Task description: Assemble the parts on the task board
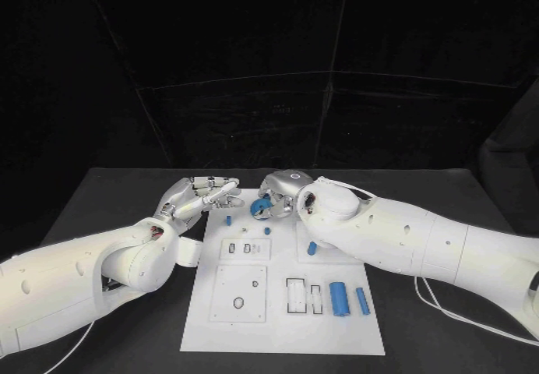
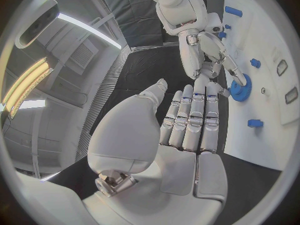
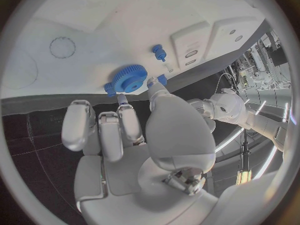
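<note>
Black desk (image 1: 112, 202), white task board (image 1: 281, 327), one blue gear (image 1: 261, 207).
Right hand (image 1: 283, 195) fingers pinch the gear at the board's far edge; left hand (image 1: 200, 196) fingers straight, together, empty; several blue cylinders (image 1: 338, 298) on the board.

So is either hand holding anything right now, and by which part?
The right hand holds the blue gear by its toothed rim, at the task board's far end. The left hand holds nothing.

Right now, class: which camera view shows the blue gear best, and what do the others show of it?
The right wrist view: the blue gear faces the camera, teeth plain, at the right hand fingertips. The left wrist view shows it smaller, at an angle. The head view shows most of it between both hands.
</note>
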